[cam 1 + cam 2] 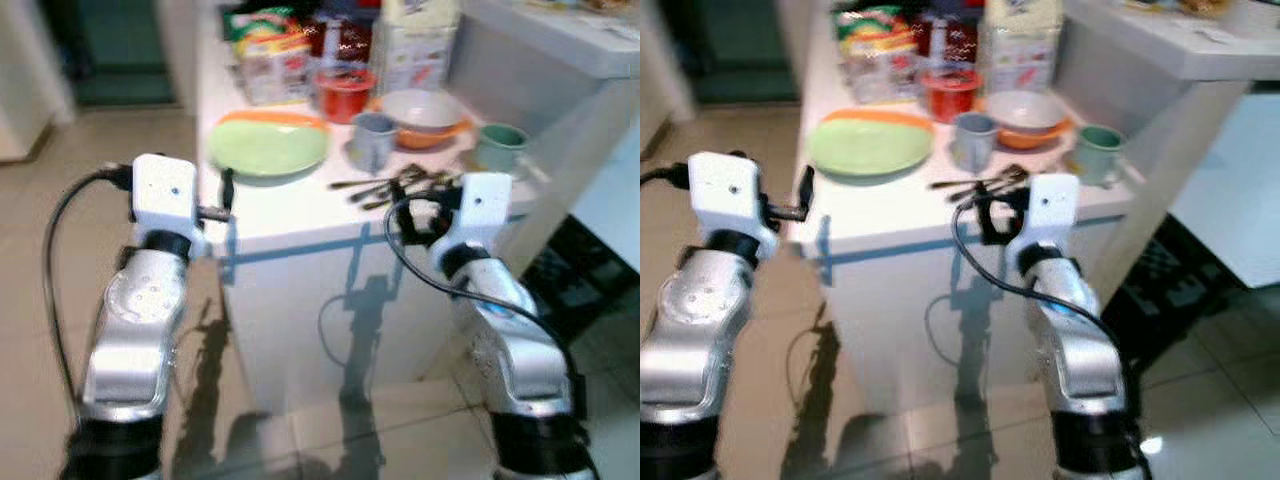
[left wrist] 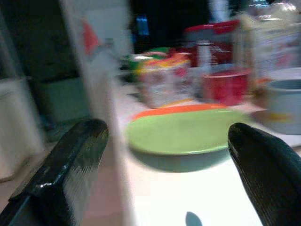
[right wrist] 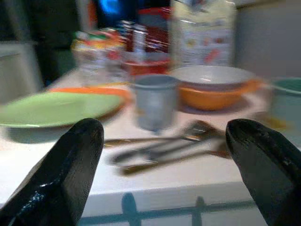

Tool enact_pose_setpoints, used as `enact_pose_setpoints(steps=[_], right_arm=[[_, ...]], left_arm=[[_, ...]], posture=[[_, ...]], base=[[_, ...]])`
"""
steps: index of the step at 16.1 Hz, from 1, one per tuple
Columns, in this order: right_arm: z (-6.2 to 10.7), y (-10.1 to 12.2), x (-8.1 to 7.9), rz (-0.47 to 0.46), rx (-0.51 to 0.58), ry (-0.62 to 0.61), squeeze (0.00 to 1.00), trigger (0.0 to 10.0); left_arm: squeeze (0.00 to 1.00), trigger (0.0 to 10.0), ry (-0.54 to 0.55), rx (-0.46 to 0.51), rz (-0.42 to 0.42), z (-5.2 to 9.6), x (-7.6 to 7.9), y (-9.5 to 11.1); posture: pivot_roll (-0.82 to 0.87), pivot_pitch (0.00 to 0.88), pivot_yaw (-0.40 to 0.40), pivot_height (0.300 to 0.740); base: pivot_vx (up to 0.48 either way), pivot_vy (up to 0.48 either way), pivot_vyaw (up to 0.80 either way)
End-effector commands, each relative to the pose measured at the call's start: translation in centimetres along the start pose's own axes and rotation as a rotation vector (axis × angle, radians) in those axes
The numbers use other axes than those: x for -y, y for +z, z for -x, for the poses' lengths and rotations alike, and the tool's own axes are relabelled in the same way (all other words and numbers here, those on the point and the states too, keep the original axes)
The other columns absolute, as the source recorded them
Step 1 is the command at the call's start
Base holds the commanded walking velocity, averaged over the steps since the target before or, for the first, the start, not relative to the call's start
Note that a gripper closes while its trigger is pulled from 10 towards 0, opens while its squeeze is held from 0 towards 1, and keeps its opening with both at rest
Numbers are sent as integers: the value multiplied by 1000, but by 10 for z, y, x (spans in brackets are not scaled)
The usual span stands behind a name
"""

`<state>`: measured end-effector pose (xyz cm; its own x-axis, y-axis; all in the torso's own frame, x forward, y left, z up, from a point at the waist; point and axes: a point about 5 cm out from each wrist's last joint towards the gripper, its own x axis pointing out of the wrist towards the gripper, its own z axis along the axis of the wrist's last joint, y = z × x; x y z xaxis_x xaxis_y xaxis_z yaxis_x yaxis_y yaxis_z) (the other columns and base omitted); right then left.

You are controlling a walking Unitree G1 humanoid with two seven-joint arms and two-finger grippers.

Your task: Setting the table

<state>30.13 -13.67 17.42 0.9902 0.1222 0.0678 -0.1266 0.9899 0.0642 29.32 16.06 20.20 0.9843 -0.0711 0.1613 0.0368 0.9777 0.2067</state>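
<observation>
jaws apart on both left gripper [image 2: 164,188] and right gripper [image 3: 162,188], holding nothing. poised at table [image 1: 300,215] edge, lower frame; green plate [image 1: 268,146] and cutlery [image 1: 395,186] upper centre, presumably for reaching.

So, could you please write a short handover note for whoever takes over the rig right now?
Left gripper: open, holding nothing, at the table's near left corner, facing the green plate.
Right gripper: open, holding nothing, at the near edge facing the cutlery.
Grey cup, stacked bowls and green mug stand grouped behind.
Done: nothing laid out yet.
Left: spread out plate, cutlery, cups.
</observation>
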Motion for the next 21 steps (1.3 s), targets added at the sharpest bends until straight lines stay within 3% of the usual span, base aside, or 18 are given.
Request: enact_pose_setpoints(steps=[1, 13, 14, 15, 16, 17, 18, 21], right_arm=[[-2, 4, -1, -11, 13, 3, 0, 10000], [3, 4, -8, -7, 13, 80, 0, 10000], [5, 4, -9, -5, 17, 97, 0, 10000], [5, 4, -9, -5, 18, 101, 0, 10000], [6, 4, -9, -6, 22, 116, 0, 10000], [8, 5, -10, 0, 25, 153, 0, 10000], [10, 5, -11, 2, 25, 177, 0, 10000], [14, 5, -11, 17, 19, 229, 0, 10000]], left_arm=[[0, 10000, 6, -4, -14, 0, -5, 0], [0, 10000, -1, -14, -5, 0, -5, 0], [0, 10000, 22, -55, 77, 1, -6, -4], [0, 10000, 21, -78, 102, 1, -5, -6], [0, 10000, 33, -117, 198, 1, -5, -9], [8, 10000, 33, -215, 349, -1, -4, -18], [1000, 10000, -5, -276, 429, 0, 1, -23], [1000, 10000, 0, -355, 663, -9, 7, -27]], posture=[[70, 0, -40, 740], [72, 0, -35, 740], [73, 0, -35, 740], [73, 0, -35, 740], [71, 0, -35, 740], [71, 0, -35, 740], [68, 0, -36, 740], [59, 0, -29, 740]], base=[[349, 0, 0], [353, 0, 0], [270, 0, 0], [0, 0, 0], [0, 0, 0], [0, 0, 0], [0, 0, 0], [0, 0, 0]])
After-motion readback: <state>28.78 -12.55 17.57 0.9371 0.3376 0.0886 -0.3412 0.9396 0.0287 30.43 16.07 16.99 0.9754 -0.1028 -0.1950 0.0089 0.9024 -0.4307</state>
